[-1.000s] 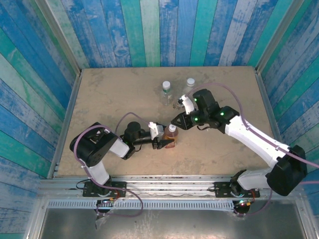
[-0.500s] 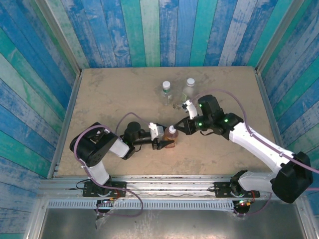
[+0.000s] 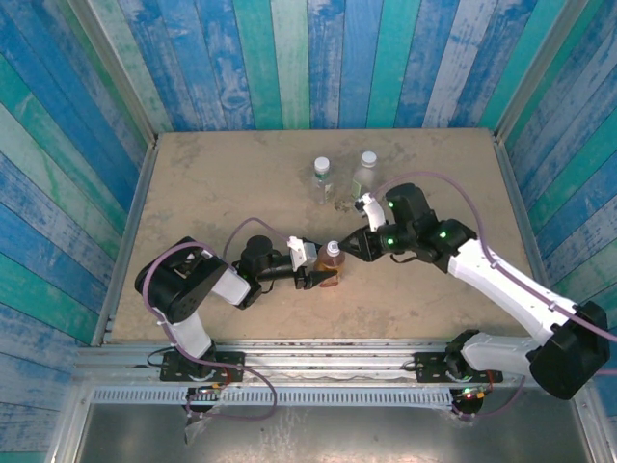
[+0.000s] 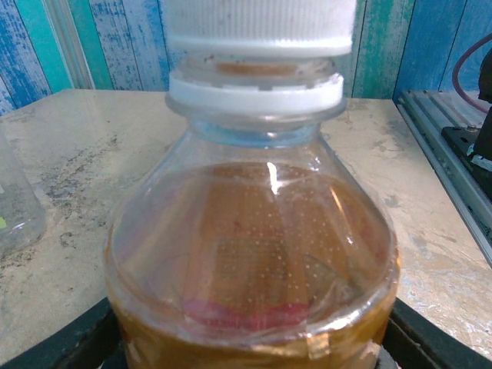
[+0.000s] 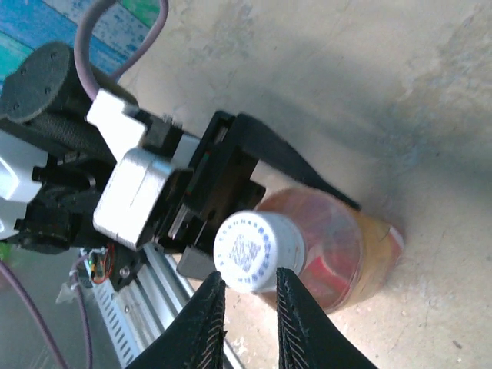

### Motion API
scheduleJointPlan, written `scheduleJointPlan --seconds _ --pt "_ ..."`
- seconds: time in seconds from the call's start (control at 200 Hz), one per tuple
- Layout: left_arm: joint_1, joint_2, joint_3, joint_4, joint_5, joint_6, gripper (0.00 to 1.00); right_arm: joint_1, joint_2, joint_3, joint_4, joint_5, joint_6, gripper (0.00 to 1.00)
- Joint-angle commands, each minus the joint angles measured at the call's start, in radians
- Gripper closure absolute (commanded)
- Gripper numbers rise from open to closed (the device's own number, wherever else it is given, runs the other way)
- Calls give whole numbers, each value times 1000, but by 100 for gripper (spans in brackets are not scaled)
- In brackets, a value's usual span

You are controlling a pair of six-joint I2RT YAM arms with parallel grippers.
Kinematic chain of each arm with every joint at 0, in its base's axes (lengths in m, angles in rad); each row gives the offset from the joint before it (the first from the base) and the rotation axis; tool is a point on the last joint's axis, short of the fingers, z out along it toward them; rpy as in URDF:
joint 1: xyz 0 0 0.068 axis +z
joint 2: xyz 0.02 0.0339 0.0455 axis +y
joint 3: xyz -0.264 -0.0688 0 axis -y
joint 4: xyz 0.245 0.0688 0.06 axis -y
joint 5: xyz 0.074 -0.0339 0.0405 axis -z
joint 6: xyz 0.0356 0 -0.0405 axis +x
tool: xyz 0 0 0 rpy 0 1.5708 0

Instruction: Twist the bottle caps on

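The amber bottle (image 3: 330,268) with a red band stands upright near the table's middle, and my left gripper (image 3: 323,279) is part open around its body. In the left wrist view the bottle (image 4: 254,261) sits between dark fingers (image 4: 84,342) at the lower corners. A white cap (image 3: 333,249) sits on its neck, seen close up as a ribbed cap (image 4: 261,23). My right gripper (image 3: 349,246) is just right of the cap. In the right wrist view its jaws (image 5: 250,307) stand narrowly apart in front of the cap (image 5: 257,250), with nothing between them.
Two capped clear bottles stand at the back: a short one (image 3: 323,180) with a greenish label and a taller one (image 3: 364,176). Blue striped walls close in three sides. A metal rail (image 3: 318,349) runs along the near edge.
My right arm has swung and its gripper has come closer to the amber bottle's cap, and its jaws are starting to open. The left gripper and bottle have not moved.
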State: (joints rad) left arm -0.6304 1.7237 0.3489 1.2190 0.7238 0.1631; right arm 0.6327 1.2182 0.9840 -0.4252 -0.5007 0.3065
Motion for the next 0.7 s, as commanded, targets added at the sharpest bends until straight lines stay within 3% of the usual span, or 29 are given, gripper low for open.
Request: scheduleJointPlan --seconds 0.0,0.155,0.38,0.526,0.696 --pt "-5 -2 -8 -104 -11 2 34 -7 63 60 4 1 -29 77" --pt "-5 -3 -8 -99 -12 -2 35 -8 124 91 -9 -64 -43 79" --pt "-5 3 -14 -76 -10 -12 36 -8 30 -58 11 -100 1 88" --pt "-5 4 -13 -75 -11 -13 36 -2 -32 -125 23 -130 20 89" --pt "-5 5 -12 -80 -10 -10 36 -8 -35 -75 23 -78 3 85"
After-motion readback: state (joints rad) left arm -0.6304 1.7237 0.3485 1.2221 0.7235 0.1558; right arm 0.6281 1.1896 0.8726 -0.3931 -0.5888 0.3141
